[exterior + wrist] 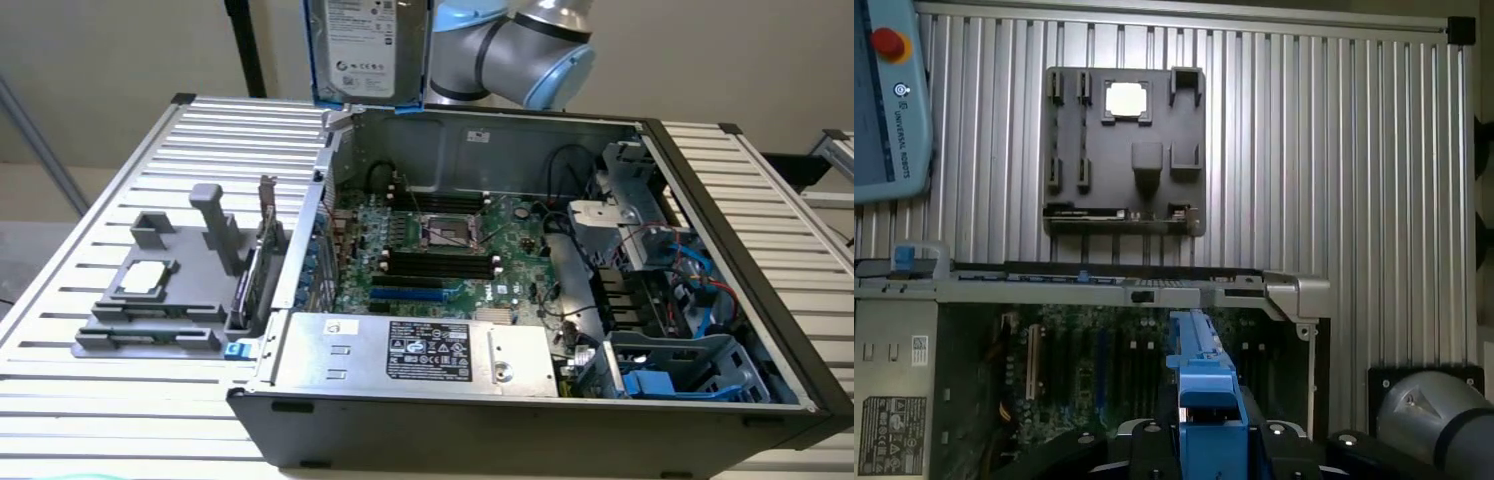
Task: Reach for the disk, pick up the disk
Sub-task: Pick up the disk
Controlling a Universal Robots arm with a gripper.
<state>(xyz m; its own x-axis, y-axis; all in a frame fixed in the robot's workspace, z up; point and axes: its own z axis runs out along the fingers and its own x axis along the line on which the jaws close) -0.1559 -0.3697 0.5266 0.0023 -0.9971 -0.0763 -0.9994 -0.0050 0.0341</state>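
The disk (360, 45), a silver-grey drive with a white label in a blue carrier, hangs upright in the air above the back left corner of the open computer case (534, 410). The robot arm (534, 50) is just to its right in the exterior view. In the wrist view the disk's blue carrier edge (1199, 375) runs out from between the gripper's (1206, 435) black fingers (1146, 432), which are shut on it. The motherboard (1114, 370) lies far below the disk.
The case holds a motherboard (441, 250), a silver power supply box (414, 352) at the front and drive bays (681, 360) with blue cables. A grey fixture (167, 290) with a small square chip (144, 278) sits on the slatted table. A teach pendant (889, 100) lies beside it.
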